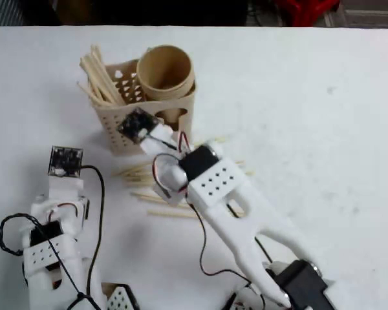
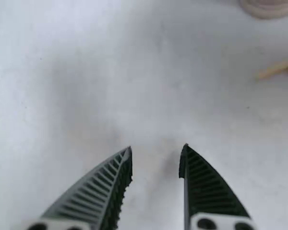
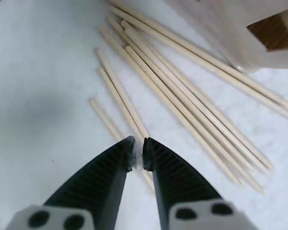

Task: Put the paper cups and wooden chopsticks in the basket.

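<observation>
Right jaws nearly shut, empty, above the loose chopsticks, left jaws apart

Tan cups (image 1: pixel 165 71), beige basket (image 1: pixel 107 120) (chopsticks (image 3: pixel 192 98) lt.)

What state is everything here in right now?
basket: upright, part filled.
cups: nested, in basket.
basket chopsticks: standing, leaning.
loose chopsticks: lying on table.
left gripper: open, over bare table.
right gripper: nearly shut, empty, over loose chopsticks.
</observation>
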`<state>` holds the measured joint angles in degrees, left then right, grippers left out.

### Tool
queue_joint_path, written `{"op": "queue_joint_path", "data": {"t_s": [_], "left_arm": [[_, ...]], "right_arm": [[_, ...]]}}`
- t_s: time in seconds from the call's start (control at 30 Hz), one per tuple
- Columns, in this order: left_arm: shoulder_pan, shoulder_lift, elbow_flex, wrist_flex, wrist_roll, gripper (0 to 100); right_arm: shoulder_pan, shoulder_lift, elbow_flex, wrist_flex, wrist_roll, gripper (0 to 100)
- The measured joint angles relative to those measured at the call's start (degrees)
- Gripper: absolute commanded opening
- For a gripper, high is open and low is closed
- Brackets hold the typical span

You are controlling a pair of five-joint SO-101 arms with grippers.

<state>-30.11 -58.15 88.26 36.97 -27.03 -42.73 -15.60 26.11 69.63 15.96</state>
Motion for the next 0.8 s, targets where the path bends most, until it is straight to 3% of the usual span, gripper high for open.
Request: {"op": "queue_joint_path", "data": {"t_s": [0.2,0.37,0.57,0.8], "left_arm": [[0.00,0.00,0.00,0.00,0.00,17],[0.00,0.00,0.00,0.00,0.00,17],[0.00,0.00,0.00,0.00,0.00,17],[0.00,0.00,0.00,0.00,0.00,17]], "right_arm": [[0.09,-1.93,9.93,-8.09,2.29,4.1],[4.48,-2.11,10.81,-8.70,19.87,4.3],[9.41,-2.11,11.34,-6.24,32.35,4.6],[6.15,8.44,12.66,-10.11,34.29,10.0]]}}
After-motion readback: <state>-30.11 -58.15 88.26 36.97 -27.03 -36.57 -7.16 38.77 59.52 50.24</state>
